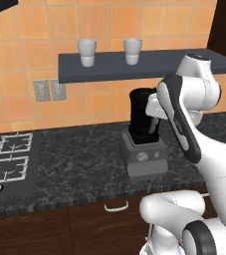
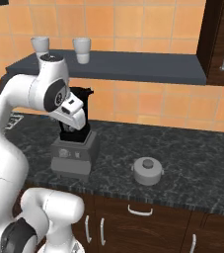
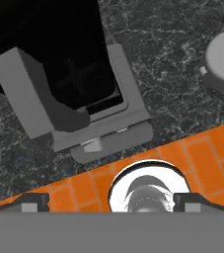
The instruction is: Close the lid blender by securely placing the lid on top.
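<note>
1. Blender [image 1: 143, 124] sits mid frame in the left base view, on the dark marbled tabletop [image 1: 74, 159], jar open-topped.
2. Lid [image 2: 148, 171] lies on the tabletop, lower right of centre in the right base view, well apart from the blender; upper right corner in the hand view.
3. Hand is beside the blender jar; hand view looks down past the jar's side.
4. Jaws: only the tips peek at the bottom edge of the hand view, nothing between them; cannot tell how wide apart.
5. Two white cups [image 1: 87, 52] on the shelf [image 1: 149, 64], upper frame.
</note>
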